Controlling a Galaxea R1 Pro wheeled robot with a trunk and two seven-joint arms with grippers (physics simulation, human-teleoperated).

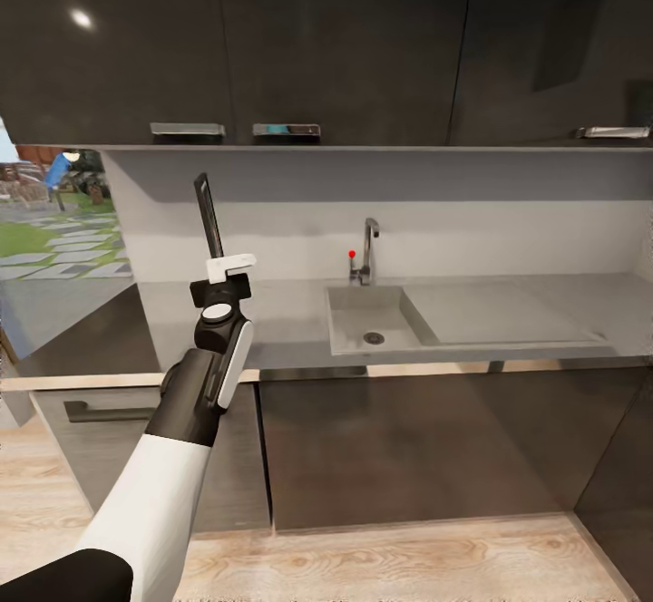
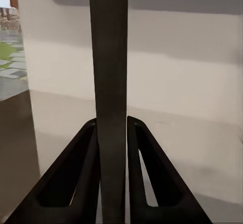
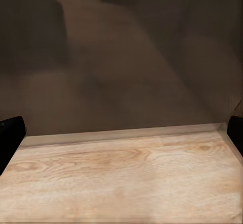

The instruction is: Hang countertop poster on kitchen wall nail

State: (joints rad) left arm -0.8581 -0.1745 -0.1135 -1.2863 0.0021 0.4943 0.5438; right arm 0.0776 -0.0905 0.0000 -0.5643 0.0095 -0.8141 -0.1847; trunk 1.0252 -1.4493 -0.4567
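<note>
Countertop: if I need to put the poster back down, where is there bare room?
The countertop lies bare between the left hand, shut on the edge-on poster, and the sink. The flat drainer right of the basin is bare too. It is tightest around the tap behind the basin.

Ahead of you, dark glossy upper cabinets (image 1: 345, 40) hang over a pale grey backsplash wall (image 1: 472, 221). A chrome faucet (image 1: 369, 248) with a small red knob (image 1: 352, 254) stands by it. Dark lower cabinets (image 1: 408, 448) meet a light wood floor (image 1: 408, 566). At far left, a garden with paving (image 1: 54, 239) shows.
</note>
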